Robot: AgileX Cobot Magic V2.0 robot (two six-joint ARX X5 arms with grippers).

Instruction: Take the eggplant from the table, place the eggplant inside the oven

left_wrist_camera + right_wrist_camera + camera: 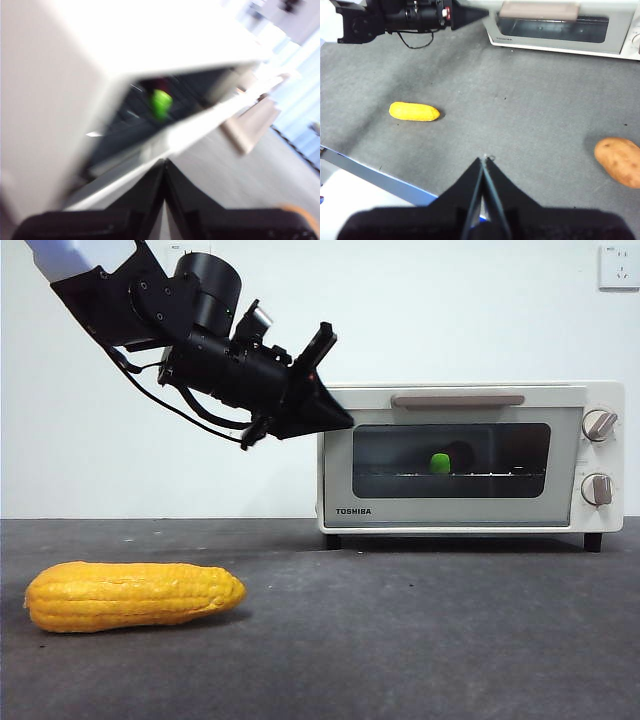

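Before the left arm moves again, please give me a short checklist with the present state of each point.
1. Eggplant inside the oven: ok, green end shows behind the glass.
2. Oven door closed: not ok in the left wrist view, a gap shows.
3. Left gripper empty: ok, jaws shut on nothing, at the oven's top corner.
4. Right gripper out of the way: ok, shut above the table.
5. Corn away from the oven: ok.

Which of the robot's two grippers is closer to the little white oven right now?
Left. The left gripper is shut, right at the oven door's top left corner. The right gripper hangs far back over the table.
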